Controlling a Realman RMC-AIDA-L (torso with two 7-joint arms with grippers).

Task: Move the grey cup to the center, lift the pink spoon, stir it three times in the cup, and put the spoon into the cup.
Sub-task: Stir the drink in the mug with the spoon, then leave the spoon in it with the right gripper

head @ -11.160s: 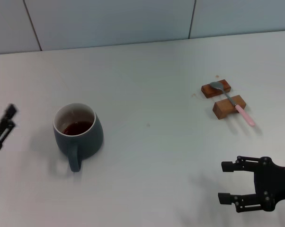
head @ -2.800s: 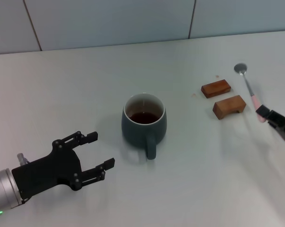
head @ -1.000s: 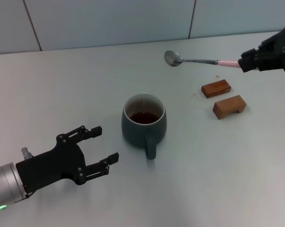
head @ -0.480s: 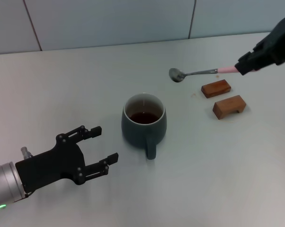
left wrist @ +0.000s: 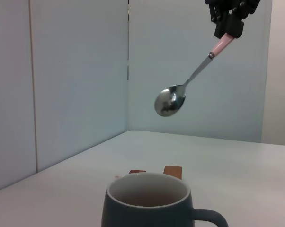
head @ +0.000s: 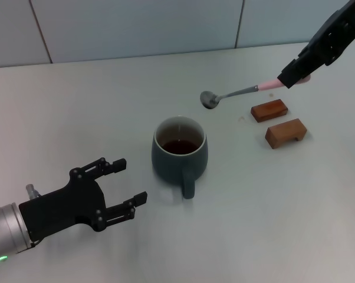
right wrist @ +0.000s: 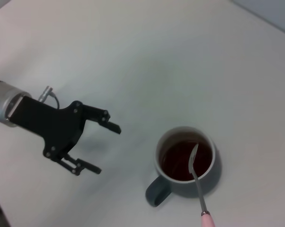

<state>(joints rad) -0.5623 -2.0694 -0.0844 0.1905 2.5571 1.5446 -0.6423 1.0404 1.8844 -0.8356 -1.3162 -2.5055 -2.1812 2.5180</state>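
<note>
We note the grey cup (head: 179,151) standing upright near the middle of the white tabletop (head: 107,94), handle turned toward the robot, dark brown liquid inside its white interior.

The right gripper (head: 291,74) is up in the air at the far right, fingers clamped on the end of the pink spoon (head: 236,92). The spoon is clear of the tabletop and tilted, metal bowl lowest and pointing toward the cup. In the left wrist view the spoon (left wrist: 187,83) hangs well above the cup (left wrist: 149,202) rim, held from above by the right gripper (left wrist: 230,26). From the right wrist view the spoon (right wrist: 198,182) lines up over the cup (right wrist: 185,163) opening; its bowl is not in the liquid.

Two brown wooden blocks (head: 278,122) lie side by side on the tabletop to the right of the cup, just under the spoon's handle end.

The left gripper (head: 125,186) is low at the near left, beside the cup but apart from it, fingers (head: 115,165) spread wide and holding nothing. The right wrist view shows the same gripper (right wrist: 97,146) open, aimed toward the cup.
</note>
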